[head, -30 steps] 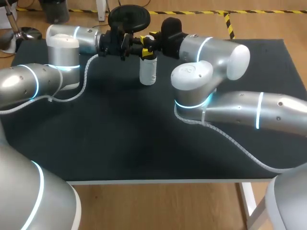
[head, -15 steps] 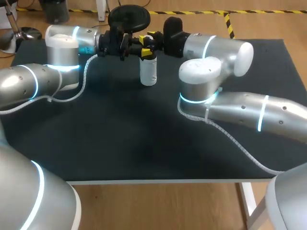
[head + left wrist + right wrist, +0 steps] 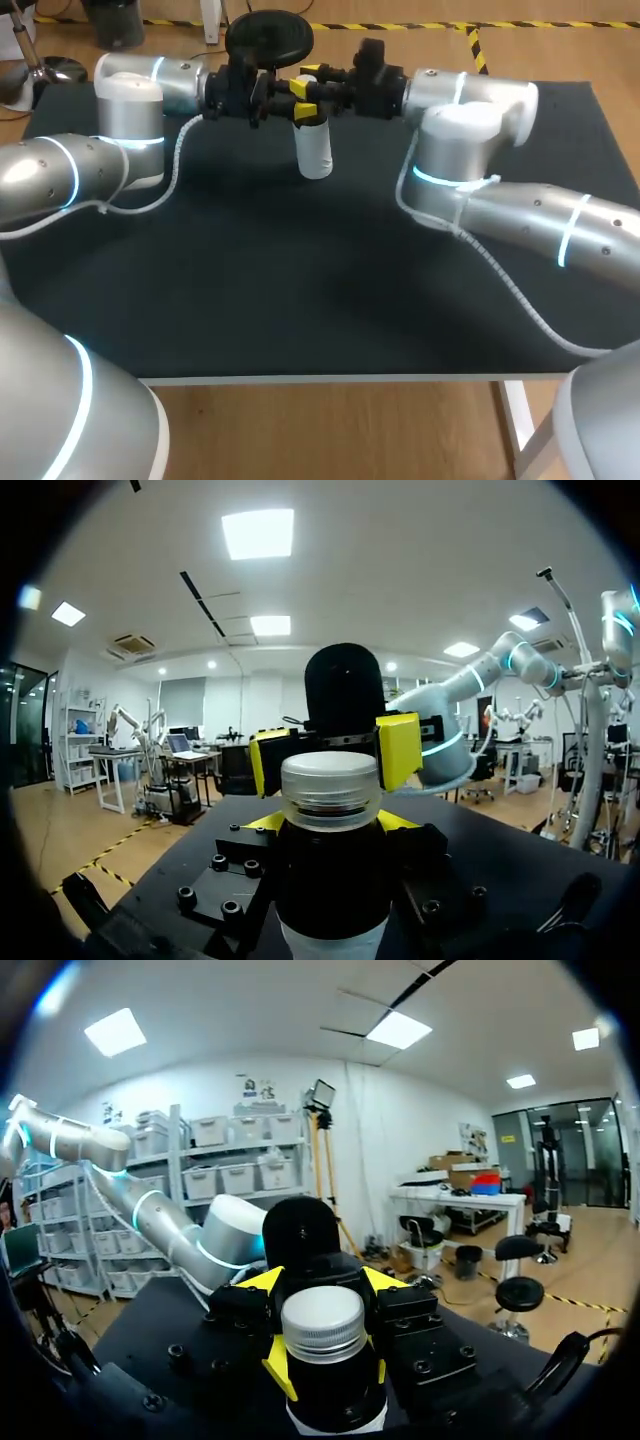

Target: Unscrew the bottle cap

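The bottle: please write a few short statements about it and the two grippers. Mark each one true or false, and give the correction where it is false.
1. The bottle stands upright in the far half of the table. True.
2. The cap is off and lies on the table. False: the cap sits on top of the bottle.
3. The left gripper is shut on the bottle below the cap. True.
4. The right gripper is far from the bottle, at the table's near edge. False: it is at the bottle's top, shut on the cap, facing the left gripper.
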You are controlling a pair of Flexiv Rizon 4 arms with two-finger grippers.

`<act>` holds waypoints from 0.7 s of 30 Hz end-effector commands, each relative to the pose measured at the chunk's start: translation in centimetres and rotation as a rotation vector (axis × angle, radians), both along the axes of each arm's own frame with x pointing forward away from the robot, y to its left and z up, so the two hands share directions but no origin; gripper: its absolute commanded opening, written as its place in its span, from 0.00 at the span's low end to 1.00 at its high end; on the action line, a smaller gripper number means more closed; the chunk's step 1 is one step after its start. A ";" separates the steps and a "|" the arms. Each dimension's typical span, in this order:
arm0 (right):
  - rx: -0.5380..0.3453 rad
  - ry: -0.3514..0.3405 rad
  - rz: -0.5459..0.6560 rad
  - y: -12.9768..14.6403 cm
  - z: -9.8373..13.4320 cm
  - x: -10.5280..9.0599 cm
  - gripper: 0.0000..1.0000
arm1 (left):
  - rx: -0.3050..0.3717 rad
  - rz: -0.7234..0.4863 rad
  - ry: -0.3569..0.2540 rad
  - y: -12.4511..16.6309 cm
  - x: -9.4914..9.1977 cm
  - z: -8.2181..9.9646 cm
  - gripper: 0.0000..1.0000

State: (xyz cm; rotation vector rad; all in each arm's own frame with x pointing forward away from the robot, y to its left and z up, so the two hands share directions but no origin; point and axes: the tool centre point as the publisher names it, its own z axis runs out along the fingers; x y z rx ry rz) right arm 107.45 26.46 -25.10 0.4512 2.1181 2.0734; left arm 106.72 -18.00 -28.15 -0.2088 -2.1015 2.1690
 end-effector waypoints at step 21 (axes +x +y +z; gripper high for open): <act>0.101 -0.018 1.174 0.0 0.7 -2.1 0.00 | 0.000 0.003 -0.002 -0.3 0.1 0.3 0.00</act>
